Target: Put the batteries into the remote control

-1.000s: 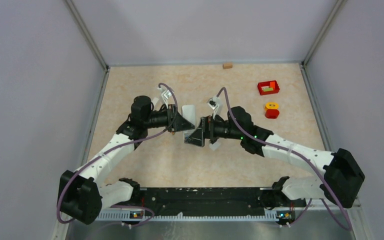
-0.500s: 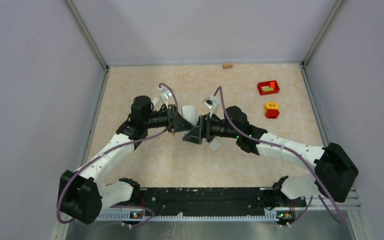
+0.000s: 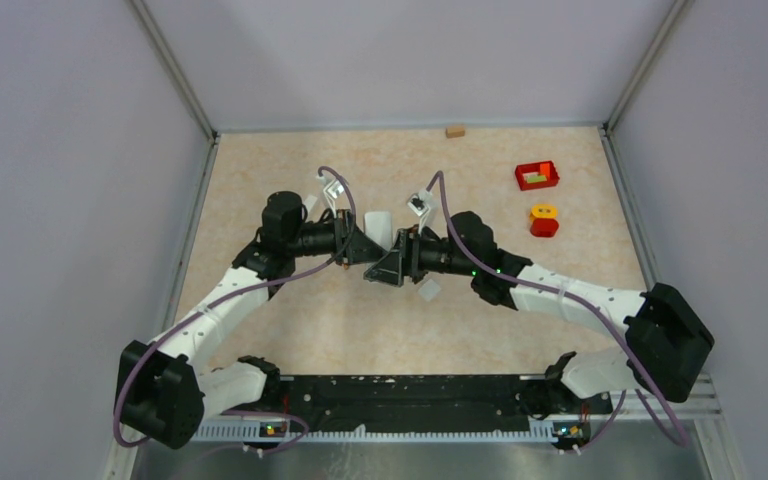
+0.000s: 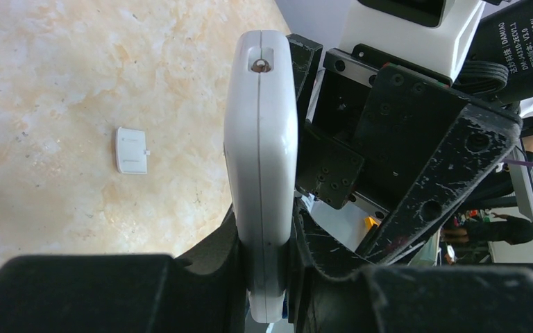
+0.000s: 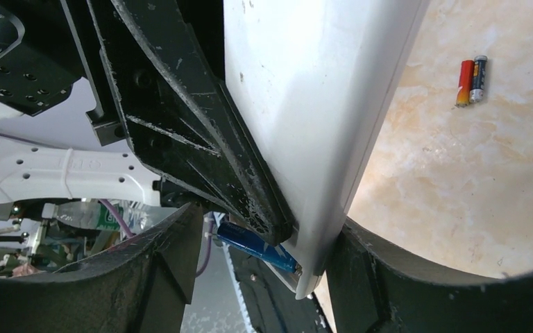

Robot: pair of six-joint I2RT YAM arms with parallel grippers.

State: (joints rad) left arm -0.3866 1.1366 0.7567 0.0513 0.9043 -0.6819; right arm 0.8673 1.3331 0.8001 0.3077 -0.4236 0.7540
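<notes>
My left gripper (image 3: 363,243) (image 4: 267,277) is shut on the white remote control (image 3: 377,223) (image 4: 260,152), holding it edge-on above the table's middle. One blue battery (image 5: 257,244) sticks out slantwise from the remote's (image 5: 319,104) lower end, beside a left finger (image 5: 201,139). My right gripper (image 3: 388,266) (image 5: 264,277) is open and straddles that end. Its right finger (image 5: 402,277) is at the remote's side, while its left finger (image 5: 146,277) stands apart from the battery. Two more batteries (image 5: 472,80), red and dark, lie together on the table.
A small white cover plate (image 4: 132,150) (image 3: 428,290) lies flat on the table near the grippers. At the back right stand a red box (image 3: 537,176) and a red-and-yellow block (image 3: 544,220). A small wooden block (image 3: 454,130) rests at the far edge.
The right gripper has shifted slightly left and closer to the remote, and its jaws have narrowed around the remote's end. The left arm and remote have stayed put.
</notes>
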